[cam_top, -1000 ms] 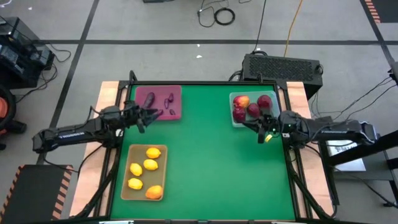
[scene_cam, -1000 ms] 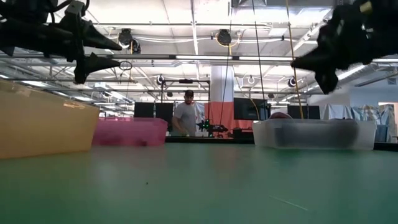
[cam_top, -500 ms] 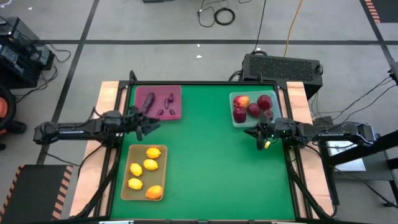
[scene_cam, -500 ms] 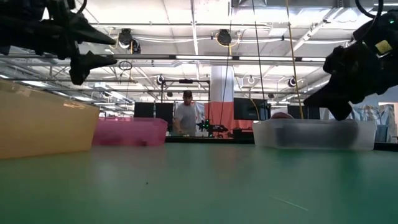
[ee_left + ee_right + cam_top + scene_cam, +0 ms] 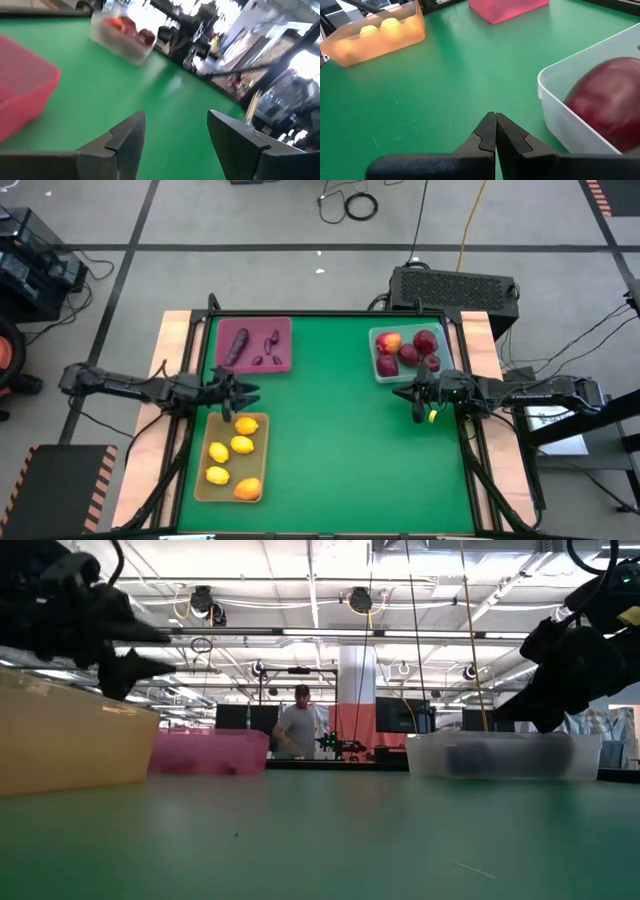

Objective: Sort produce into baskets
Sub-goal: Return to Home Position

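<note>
Released left hand is hovering near the rim of the yellow tray, centre left, and may be clipping it when moving; right hand is hanging clenched, empty.

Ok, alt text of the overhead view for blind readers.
Three trays on a green table hold sorted produce: purple vegetables in the maroon tray, red apples in the clear tray, lemons and an orange fruit in the tan tray. The open left gripper is by the tan tray, the shut right gripper by the clear tray.

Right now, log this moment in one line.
left arm: jaws open, by tan tray of lemons | right arm: jaws shut, by clear tray of apples | maroon tray: vegetables
</note>
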Controlling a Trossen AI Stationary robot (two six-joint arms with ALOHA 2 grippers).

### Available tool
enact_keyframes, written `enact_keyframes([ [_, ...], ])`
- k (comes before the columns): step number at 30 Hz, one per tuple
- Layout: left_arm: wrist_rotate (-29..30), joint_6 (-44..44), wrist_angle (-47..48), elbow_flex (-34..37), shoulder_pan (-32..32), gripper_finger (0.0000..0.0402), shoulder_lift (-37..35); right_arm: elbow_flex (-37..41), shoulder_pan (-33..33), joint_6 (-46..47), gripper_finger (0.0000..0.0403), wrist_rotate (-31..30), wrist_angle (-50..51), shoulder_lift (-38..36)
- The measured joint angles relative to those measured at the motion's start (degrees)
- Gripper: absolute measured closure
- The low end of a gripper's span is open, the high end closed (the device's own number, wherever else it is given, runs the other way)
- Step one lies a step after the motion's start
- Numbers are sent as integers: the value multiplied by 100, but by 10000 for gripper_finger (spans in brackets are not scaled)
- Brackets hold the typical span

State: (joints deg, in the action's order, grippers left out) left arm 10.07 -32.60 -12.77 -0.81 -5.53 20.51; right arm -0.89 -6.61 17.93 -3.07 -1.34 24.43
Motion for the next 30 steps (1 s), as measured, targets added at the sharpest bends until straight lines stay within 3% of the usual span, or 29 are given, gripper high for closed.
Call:
enact_keyframes([
  [8, 283, 79, 487, 39, -23, 206, 4, 0, 0, 0, 402, 0, -7, 0],
  [12, 395, 947, 976, 41, -23, 216, 11, 0, 2, -2, 402, -2, -9, 1],
  [16, 347, 2039, 981, 41, -23, 217, 51, 2, 1, -1, 402, -2, -11, 1],
  [19, 352, 2388, 982, 41, -23, 217, 50, 2, 2, -1, 402, -2, -13, -1],
  [30, 354, 2409, 1003, 41, -23, 217, 50, 2, 0, -2, 403, -2, -13, 1],
])
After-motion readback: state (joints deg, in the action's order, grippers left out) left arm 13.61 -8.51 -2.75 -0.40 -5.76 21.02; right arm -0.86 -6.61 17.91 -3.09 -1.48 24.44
